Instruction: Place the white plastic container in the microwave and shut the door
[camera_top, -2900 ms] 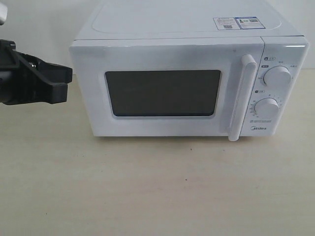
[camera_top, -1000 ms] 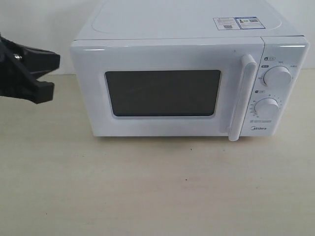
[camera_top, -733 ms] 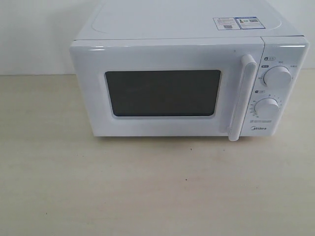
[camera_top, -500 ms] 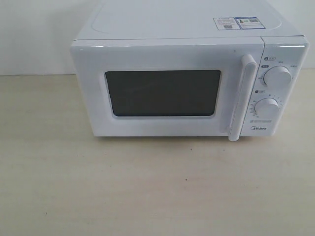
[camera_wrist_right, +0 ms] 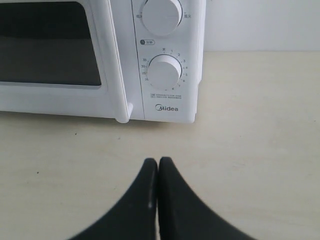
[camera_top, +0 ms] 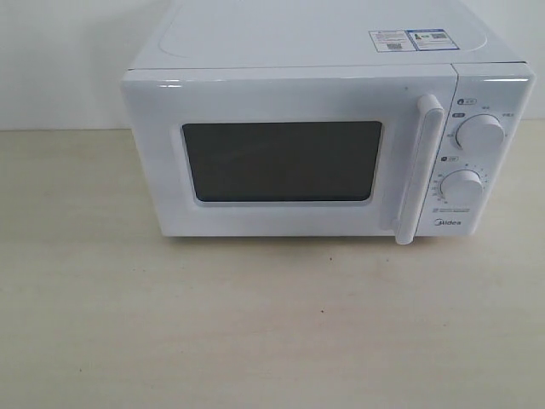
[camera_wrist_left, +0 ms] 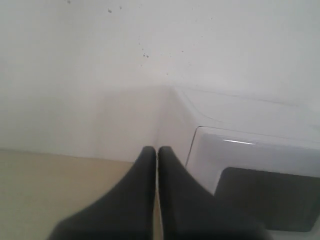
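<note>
The microwave (camera_top: 324,51) stood on the pale table (camera_top: 255,324) against a white wall (camera_top: 60,60). Its door (camera_top: 288,158) was closed, flush with the front. The vertical bar handle (camera_top: 419,170) lay just beside the control panel. The panel carried an upper knob (camera_top: 479,133) and a lower knob (camera_top: 461,187), with the brand mark below them. Two stickers (camera_top: 410,39) sat on the top near the right rear.

The white plastic container was not seen in any view. The dark window (camera_top: 281,183) showed nothing of the interior, so the container's place could not be told.

Left gripper (camera_wrist_left: 156,149): the black fingers were together, tips touching, with nothing between them. It was held in the air beside the microwave's upper left front corner (camera_wrist_left: 200,137), apart from the casing. The wall and a strip of table were behind it.

Right gripper (camera_wrist_right: 158,161): the fingers were pressed together and held nothing. It was over bare table in front of the control panel, well apart from the microwave. The lower knob (camera_wrist_right: 164,72), the Midea mark (camera_wrist_right: 167,107) and the foot of the handle (camera_wrist_right: 125,112) were in its view.
</note>
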Action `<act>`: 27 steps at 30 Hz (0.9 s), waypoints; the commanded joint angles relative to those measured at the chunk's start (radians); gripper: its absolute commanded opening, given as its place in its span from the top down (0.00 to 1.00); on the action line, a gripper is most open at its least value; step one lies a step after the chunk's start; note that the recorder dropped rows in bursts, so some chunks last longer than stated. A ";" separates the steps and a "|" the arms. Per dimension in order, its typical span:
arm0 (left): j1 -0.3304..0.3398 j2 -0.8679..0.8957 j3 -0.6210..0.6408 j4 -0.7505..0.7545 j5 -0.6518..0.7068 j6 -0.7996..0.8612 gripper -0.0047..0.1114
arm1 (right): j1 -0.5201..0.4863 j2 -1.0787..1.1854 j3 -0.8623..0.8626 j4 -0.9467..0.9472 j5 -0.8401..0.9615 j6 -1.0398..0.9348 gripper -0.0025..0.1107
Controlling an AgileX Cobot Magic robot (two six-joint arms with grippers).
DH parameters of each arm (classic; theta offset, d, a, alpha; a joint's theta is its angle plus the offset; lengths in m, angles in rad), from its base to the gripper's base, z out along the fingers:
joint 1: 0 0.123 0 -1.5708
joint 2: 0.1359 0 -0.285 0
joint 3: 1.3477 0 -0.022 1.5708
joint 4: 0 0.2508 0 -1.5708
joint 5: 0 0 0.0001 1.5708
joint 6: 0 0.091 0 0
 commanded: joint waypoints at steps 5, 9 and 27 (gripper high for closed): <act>0.002 -0.081 0.090 0.155 0.030 -0.405 0.92 | -0.002 -0.005 -0.001 0.000 -0.002 -0.004 0.98; 0.002 -0.108 0.125 0.355 0.030 -0.474 0.92 | -0.002 -0.005 -0.001 0.000 -0.002 -0.004 0.98; 0.002 -0.153 0.304 0.609 0.030 -0.473 0.92 | -0.002 -0.005 -0.001 0.003 0.004 -0.004 0.98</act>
